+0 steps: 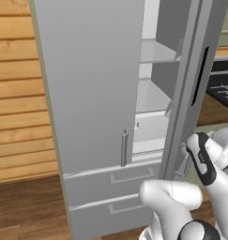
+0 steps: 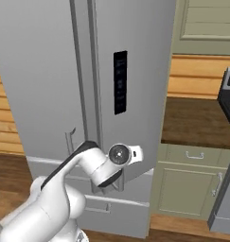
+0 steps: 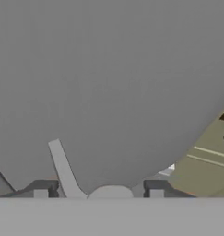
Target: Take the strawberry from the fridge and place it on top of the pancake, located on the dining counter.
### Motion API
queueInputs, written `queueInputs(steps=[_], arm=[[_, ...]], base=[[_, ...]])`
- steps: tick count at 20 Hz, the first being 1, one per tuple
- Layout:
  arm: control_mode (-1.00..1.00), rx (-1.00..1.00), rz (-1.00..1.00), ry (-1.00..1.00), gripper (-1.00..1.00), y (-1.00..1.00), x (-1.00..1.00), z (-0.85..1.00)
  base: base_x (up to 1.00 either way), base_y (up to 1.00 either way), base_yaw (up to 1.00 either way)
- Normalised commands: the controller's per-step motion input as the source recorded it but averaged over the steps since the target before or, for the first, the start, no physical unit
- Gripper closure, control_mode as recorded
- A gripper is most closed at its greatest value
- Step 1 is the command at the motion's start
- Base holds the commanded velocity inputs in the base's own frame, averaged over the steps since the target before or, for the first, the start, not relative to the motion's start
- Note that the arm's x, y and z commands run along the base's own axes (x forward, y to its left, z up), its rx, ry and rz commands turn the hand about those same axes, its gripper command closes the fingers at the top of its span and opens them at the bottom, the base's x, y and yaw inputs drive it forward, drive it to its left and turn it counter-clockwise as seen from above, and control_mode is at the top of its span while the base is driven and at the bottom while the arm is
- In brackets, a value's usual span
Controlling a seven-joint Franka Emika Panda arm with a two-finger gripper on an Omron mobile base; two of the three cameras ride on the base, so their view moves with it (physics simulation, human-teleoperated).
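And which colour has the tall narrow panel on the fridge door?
Black, on the light-grey fridge door; the panel shows best in the right base view.

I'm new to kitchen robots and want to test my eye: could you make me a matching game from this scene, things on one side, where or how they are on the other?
Things:
1. fridge door
2. fridge shelves
3. lower drawers
4. green cabinet

Descriptions:
A. white, seen through the gap
B. right of the fridge, under a wooden counter
C. swung partly open
D. closed, below the doors

Pairs: 1-C, 2-A, 3-D, 4-B
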Motion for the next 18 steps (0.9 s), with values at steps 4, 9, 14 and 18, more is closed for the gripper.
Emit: queueInputs(steps=[4,9,14,18], arm=[[-1.00,-0.15,0.00,0.00,-1.00,-0.14,-0.04,0.90],[-1.00,-0.09,0.00,0.00,-1.00,0.08,-0.69,0.81],[-1.00,-0.22,-0.05,0.06,-1.00,0.63,-0.54,0.57],[-1.00,-0.54,-0.02,-0.02,-1.00,1.00,-0.53,0.70]], base=[[0.00,0.00,0.00],[0.00,0.00,0.00],[0.00,0.00,0.00],[0.00,0.00,0.00]])
